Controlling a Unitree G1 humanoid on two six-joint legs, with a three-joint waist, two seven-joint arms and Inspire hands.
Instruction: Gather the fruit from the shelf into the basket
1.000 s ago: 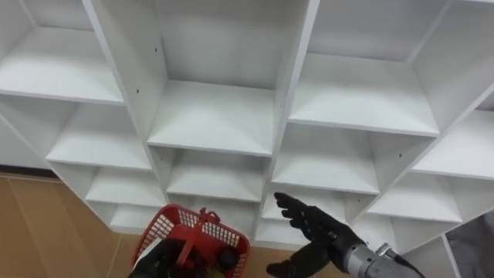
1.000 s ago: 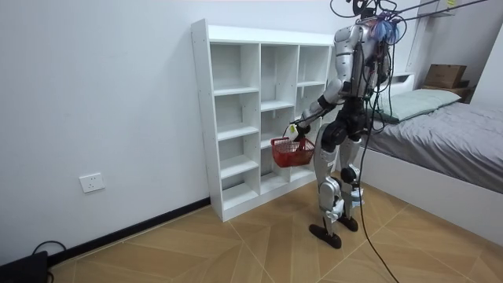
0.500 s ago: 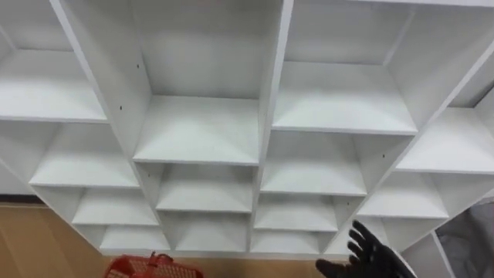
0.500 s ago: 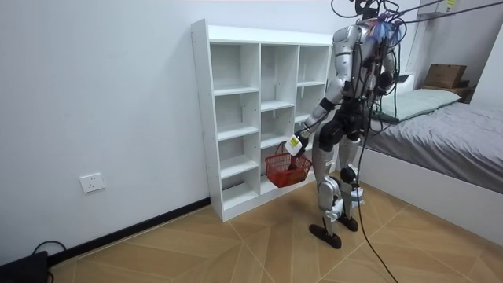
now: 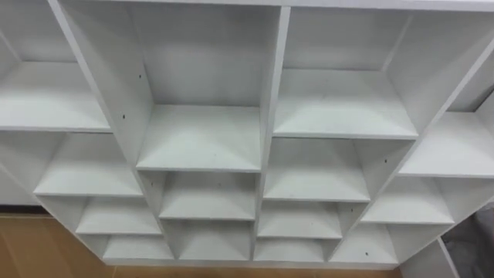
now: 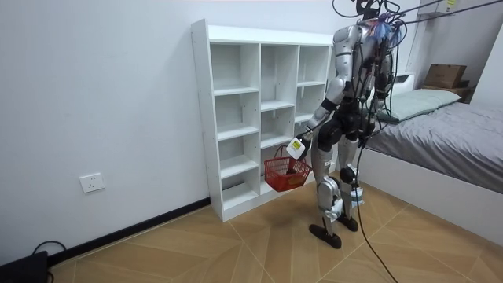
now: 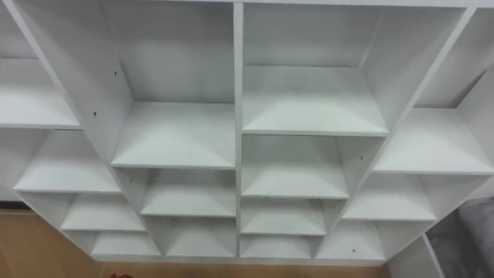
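Stands upright close before the white closet [image 6: 259, 35], facing its front, with the bed [image 6: 448, 126] behind on the room view's right. Holds the red basket [image 6: 284, 174] by its handle in the left hand [image 6: 297, 147], fingers curled round that handle as far as the room view lets it be judged, arm hanging down and a little forward. Carries it directly under that hand, upright, between the legs and the closet's front edge, before the lower rows, clear of the floor [image 6: 236, 244] and apparently apart from the shelf edges. Too small to tell whether any fruit lies inside it. Looks from the head straight into the upper and middle compartments: white boards, dividers and back panels, bare on every shelf within sight, from the left edge across to the right edge. Puts the deciding relation here: basket low and to the robot's left, beneath the line of sight, while the shelves under search lie ahead of it and above. Judged from that, leaves any reaching to the other arm, followed by a carry down and leftward to the basket's open top. Cannot tell the basket's long axis from this far off. Probably calls first for a look lower or further along the closet, with nothing to pick on the shelves in sight. One risk, as a guess: a swinging basket knocking a shelf's front edge
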